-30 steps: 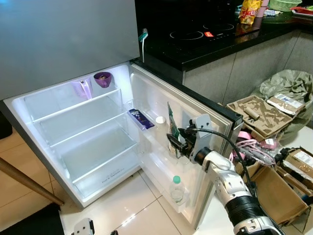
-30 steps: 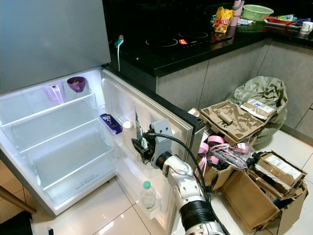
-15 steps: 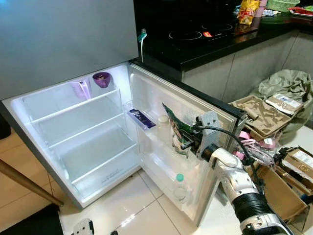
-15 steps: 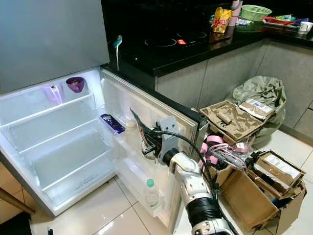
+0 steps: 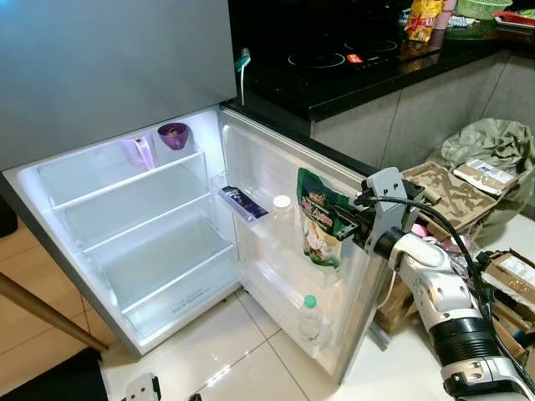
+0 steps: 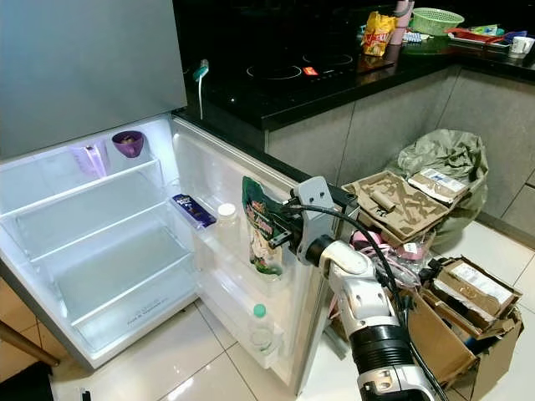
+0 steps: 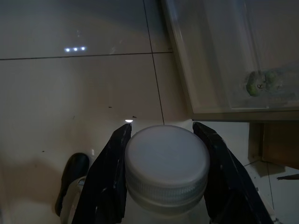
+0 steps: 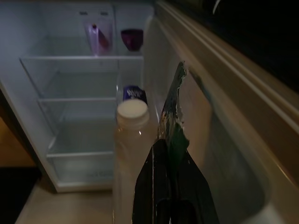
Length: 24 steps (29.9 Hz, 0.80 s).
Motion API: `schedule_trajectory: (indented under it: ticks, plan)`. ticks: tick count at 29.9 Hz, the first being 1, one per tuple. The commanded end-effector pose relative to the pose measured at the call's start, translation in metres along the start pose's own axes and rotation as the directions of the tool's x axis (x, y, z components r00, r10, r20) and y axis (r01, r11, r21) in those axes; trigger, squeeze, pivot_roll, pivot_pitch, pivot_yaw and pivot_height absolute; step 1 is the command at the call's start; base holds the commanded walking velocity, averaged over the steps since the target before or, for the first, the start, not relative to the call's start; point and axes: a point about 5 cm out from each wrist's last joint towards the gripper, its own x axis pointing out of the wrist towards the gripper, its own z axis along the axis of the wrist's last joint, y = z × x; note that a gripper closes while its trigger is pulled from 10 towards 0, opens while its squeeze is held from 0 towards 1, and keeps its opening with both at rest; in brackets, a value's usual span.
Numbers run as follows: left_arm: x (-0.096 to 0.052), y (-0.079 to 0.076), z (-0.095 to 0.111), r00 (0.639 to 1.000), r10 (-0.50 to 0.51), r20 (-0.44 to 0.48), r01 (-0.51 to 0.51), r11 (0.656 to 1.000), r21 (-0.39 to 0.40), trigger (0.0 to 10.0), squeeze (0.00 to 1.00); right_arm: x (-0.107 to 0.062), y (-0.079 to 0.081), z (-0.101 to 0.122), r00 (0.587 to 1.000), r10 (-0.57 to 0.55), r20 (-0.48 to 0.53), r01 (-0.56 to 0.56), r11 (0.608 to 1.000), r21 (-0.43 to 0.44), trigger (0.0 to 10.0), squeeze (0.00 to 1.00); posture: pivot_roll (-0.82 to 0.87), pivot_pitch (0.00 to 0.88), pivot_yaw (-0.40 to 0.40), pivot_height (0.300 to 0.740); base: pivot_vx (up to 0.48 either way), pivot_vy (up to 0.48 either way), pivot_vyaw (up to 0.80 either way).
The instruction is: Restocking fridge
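In the left eye view, the right gripper (image 5: 349, 224) is pinching a green pouch (image 5: 318, 227) at its 3 o'clock edge, long axis hanging upright over the fridge door shelf (image 5: 280, 280), a white-capped bottle (image 5: 282, 219) at its 9 o'clock. In the left wrist view, the left gripper (image 7: 164, 156) is clamping a white-capped jar (image 7: 167, 170) above the floor.

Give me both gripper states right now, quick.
Left gripper: shut on a clear plastic bottle with a white screw cap.
Right gripper: shut on the edge of a green printed snack pouch at the open fridge door.
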Motion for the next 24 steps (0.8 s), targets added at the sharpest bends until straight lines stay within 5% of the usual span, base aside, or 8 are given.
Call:
schedule_trajectory:
  ticks: [1, 14, 15, 24]
  plan:
    - [-0.009, 0.006, -0.028, 0.994, 0.030, -0.105, -0.035, 0.999, -0.041, 10.0, 0.00, 0.000, -0.001, -0.002, 0.999, -0.014, -0.044, 0.013, 1.000, -0.018, 0.0, 0.00, -0.11, 0.038, 0.002, 0.740, 0.000, 0.000, 0.00]
    - [-0.009, 0.007, -0.027, 0.994, 0.031, -0.105, -0.035, 0.999, -0.035, 10.0, 0.00, -0.008, -0.010, -0.023, 0.973, -0.100, -0.209, 0.100, 0.995, -0.011, 0.0, 0.00, -0.10, 0.041, 0.006, 0.740, 0.000, 0.000, 0.00]
    - [-0.009, 0.007, -0.027, 0.994, 0.031, -0.104, -0.034, 0.999, -0.035, 10.0, 0.00, -0.009, -0.014, -0.019, 0.973, -0.116, -0.198, 0.111, 0.993, -0.033, 10.0, 1.00, -0.10, 0.041, 0.006, 0.740, 0.000, 0.000, 0.00]
    - [-0.009, 0.006, -0.027, 0.994, 0.026, -0.105, -0.029, 0.999, -0.035, 10.0, 0.00, -0.005, -0.013, 0.017, 0.995, -0.097, -0.002, 0.097, 0.995, -0.038, 10.0, 1.00, -0.10, 0.044, 0.009, 0.740, 0.000, 0.000, 0.00]
